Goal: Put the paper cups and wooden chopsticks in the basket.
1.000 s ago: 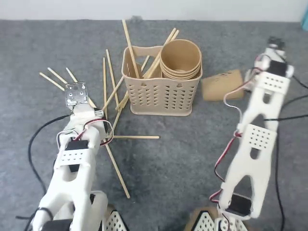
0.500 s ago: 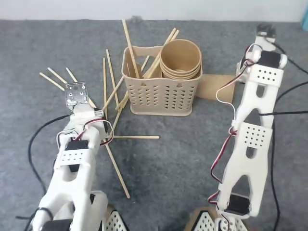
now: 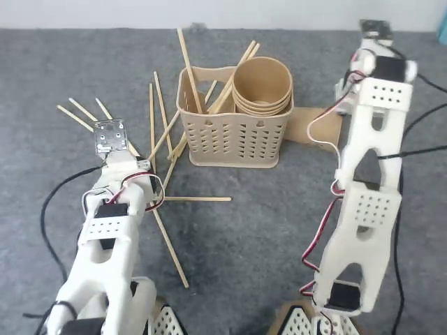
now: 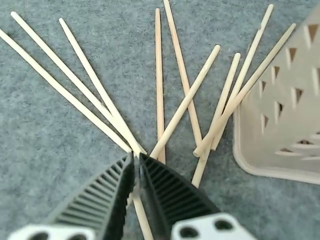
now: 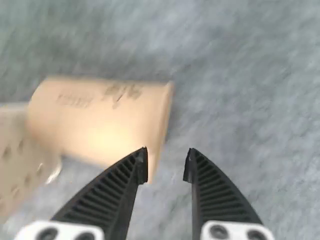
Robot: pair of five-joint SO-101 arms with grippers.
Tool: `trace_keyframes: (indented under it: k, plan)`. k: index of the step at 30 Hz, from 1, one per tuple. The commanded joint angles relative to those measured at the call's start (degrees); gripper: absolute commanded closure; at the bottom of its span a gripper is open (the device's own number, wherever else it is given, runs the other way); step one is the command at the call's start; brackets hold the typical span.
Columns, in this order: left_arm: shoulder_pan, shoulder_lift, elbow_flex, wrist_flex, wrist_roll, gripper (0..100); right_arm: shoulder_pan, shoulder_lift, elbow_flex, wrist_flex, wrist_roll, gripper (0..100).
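Tan paper cup (image 5: 100, 117) lies sideways at three o'clock of the beige slotted basket (image 3: 234, 143); right gripper's (image 5: 166, 167) parted jaws could knock it rolling; left gripper's (image 4: 136, 162) jaws are together.

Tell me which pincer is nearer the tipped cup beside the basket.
Right. The right pincer hovers at one end of the tipped cup; the left pincer is left of the basket, over loose chopsticks.

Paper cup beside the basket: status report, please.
Right claw open at paper cup end. Cup on its side, beside basket. Left claw shut above chopsticks.
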Motion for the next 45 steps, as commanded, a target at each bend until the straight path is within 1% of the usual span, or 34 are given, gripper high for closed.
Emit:
trace_keyframes:
  k: [1, 4, 7, 9, 14, 16, 21, 23, 29, 33, 36, 38, 41, 44, 45]
  plan:
    - [0.3, -0.3, -2.4, -1.8, -0.4, 99, -0.7, -12.3, 11.6, -2.0, 1.0, 85.7]
    - [0.3, -0.3, -2.4, -1.8, -0.4, 99, 0.8, -13.1, 17.5, -7.3, 1.9, 83.7]
    - [0.3, -0.3, -2.4, -1.8, -0.4, 99, 0.2, -11.7, 22.2, -10.1, 2.5, 79.0]
    - [0.3, -0.3, -2.4, -1.8, -0.4, 99, -0.8, -10.9, 23.3, -10.6, 2.5, 78.4]
    - [0.3, -0.3, -2.4, -1.8, -0.6, 99, -3.9, -11.2, 23.3, -10.9, 2.5, 81.7]
    - [0.3, -0.3, -2.4, -1.8, -0.6, 99, -5.1, -11.6, 23.3, -11.1, 2.5, 84.7]
    - [0.3, -0.3, -2.4, -1.8, -0.6, 99, -6.2, -11.4, 23.4, -14.9, 2.4, 99.5]
    - [0.3, -0.3, -2.4, -1.8, -0.6, 99, -5.8, -11.1, 23.4, -16.4, 2.5, 98.1]
    - [0.3, -0.3, -2.4, -1.8, -0.7, 99, -4.8, -10.8, 23.4, -17.5, 3.6, 98.9]
    - [0.3, -0.3, -2.4, -1.8, -0.7, 99, -3.6, -13.0, 23.1, -16.8, 3.3, 98.9]
    - [0.3, -0.3, -2.4, -1.8, -0.7, 99, -2.3, -16.1, 23.1, -14.5, 3.3, 98.9]
    - [0.3, -0.3, -2.4, -1.8, -0.7, 99, -1.7, -18.6, 23.1, -11.6, 3.3, 98.9]
    - [0.3, -0.3, -2.4, -1.8, -0.7, 99, -0.8, -23.0, 23.1, -4.5, 4.0, 99.0]
    - [0.3, -0.3, -2.4, -1.8, -0.7, 99, 0.2, -27.3, 23.4, 2.4, 8.2, 99.0]
    - [0.3, -0.3, -2.4, -1.8, -0.7, 99, 0.7, -28.7, 24.2, 2.7, 9.9, 99.0]
